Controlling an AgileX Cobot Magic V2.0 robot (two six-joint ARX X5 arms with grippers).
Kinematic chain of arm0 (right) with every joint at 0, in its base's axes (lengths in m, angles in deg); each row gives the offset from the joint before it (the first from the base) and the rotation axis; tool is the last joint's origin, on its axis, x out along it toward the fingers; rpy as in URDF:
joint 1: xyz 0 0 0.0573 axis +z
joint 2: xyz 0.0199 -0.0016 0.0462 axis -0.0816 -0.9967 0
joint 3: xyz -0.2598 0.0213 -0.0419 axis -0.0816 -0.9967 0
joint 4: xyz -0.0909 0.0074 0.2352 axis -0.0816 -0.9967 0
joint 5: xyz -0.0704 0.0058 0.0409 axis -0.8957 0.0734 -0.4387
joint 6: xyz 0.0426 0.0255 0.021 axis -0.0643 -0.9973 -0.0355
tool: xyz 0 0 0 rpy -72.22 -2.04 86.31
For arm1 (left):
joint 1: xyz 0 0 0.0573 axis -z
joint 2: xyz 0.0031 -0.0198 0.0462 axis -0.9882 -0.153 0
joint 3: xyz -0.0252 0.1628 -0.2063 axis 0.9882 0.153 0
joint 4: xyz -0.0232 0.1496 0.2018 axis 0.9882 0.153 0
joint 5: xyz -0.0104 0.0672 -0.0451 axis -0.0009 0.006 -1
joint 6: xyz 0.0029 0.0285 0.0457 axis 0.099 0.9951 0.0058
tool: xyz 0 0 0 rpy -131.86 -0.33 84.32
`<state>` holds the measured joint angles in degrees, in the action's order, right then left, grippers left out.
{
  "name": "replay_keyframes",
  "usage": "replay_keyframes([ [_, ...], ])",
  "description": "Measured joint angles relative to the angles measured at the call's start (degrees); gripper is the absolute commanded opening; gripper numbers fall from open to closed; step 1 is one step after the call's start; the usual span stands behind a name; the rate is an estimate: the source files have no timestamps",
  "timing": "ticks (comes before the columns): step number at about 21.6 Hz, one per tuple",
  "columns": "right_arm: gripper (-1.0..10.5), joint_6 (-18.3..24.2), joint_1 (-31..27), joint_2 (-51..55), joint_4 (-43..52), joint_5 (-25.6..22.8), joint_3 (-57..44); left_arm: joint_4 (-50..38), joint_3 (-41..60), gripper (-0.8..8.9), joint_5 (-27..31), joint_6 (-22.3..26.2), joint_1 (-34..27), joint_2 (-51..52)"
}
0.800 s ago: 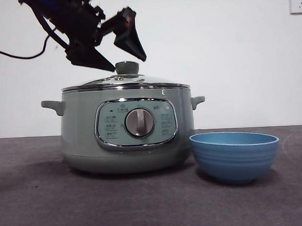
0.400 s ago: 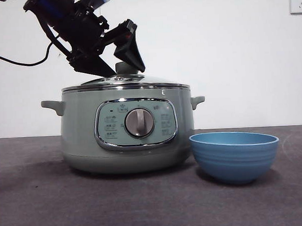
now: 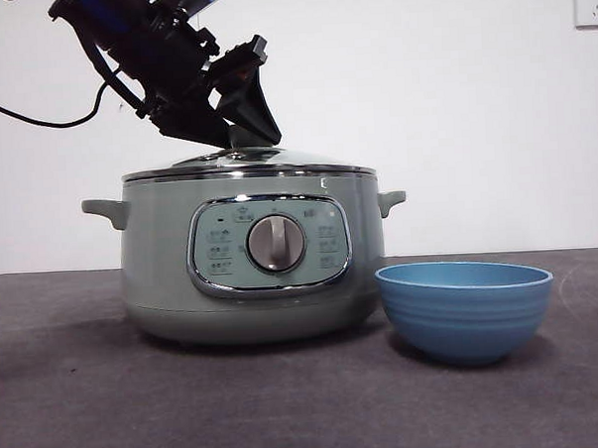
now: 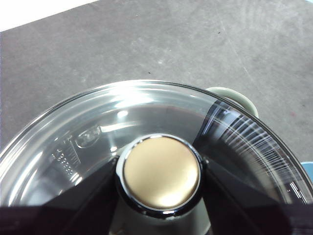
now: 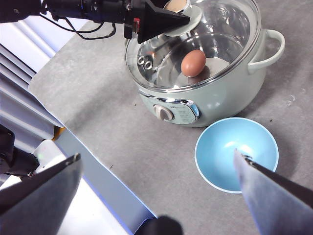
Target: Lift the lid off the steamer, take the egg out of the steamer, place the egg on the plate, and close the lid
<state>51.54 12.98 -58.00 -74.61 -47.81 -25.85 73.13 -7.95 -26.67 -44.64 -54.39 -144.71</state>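
The pale green steamer point(image 3: 162, 260) stands on the grey table with its glass lid point(image 3: 267, 162) on. My left gripper point(image 3: 238, 137) comes down from the upper left, and its jaws are shut on the lid's knob point(image 4: 160, 171), one jaw on each side. In the right wrist view the brown egg point(image 5: 193, 62) shows through the lid point(image 5: 230, 29), inside the steamer point(image 5: 215, 98). The blue plate point(image 3: 465, 311) sits empty beside the steamer, on its right in the front view. My right gripper point(image 5: 157, 154) is open and hangs high above the plate point(image 5: 230, 147) and the table.
A black cable point(image 3: 36, 111) hangs from the left arm at the left edge. A wall socket point(image 3: 589, 3) is at the top right. One steamer side handle point(image 4: 234, 95) shows past the lid rim. The table's edge point(image 5: 93, 156) lies some way in front of the steamer.
My left gripper has come down onto the lid, and its jaws have gone from wide open to shut around the knob. The steamer, lid and plate have not moved.
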Motion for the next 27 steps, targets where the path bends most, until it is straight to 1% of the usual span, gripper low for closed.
replay_keyframes([
  [9, 6.0, 0.0, 0.0, 0.0, 0.0, 0.0, 0.0, -0.2, 0.3, -0.08, 0.0, 0.0, 0.0, 0.9],
  [16, 6.0, 0.0, 0.0, 0.0, 0.0, 0.0, 0.0, 0.2, 0.5, -0.08, 0.0, -0.1, 0.0, 8.2],
  [18, 6.0, -0.1, 0.0, 0.0, 0.3, 0.0, 0.0, 1.7, 0.5, -0.08, 0.0, -0.1, 0.0, 10.8],
  [20, 6.0, -1.0, 0.0, -0.3, 3.0, 0.1, 0.0, 4.6, 0.5, -0.08, 0.1, -0.1, 0.0, 14.7],
  [22, 6.0, -3.0, 0.5, -1.5, 7.2, 0.1, 0.0, 7.3, 0.6, -0.08, 0.1, -0.1, 0.0, 19.7],
  [24, 6.0, -5.3, 2.1, -3.3, 10.8, 0.1, 0.0, 10.5, 0.6, -0.08, 0.4, -0.1, 0.0, 25.5],
  [27, 6.0, -7.8, 5.4, -6.8, 16.0, -0.4, 0.0, 17.2, 0.6, -0.08, 3.4, -0.1, 0.0, 34.1],
])
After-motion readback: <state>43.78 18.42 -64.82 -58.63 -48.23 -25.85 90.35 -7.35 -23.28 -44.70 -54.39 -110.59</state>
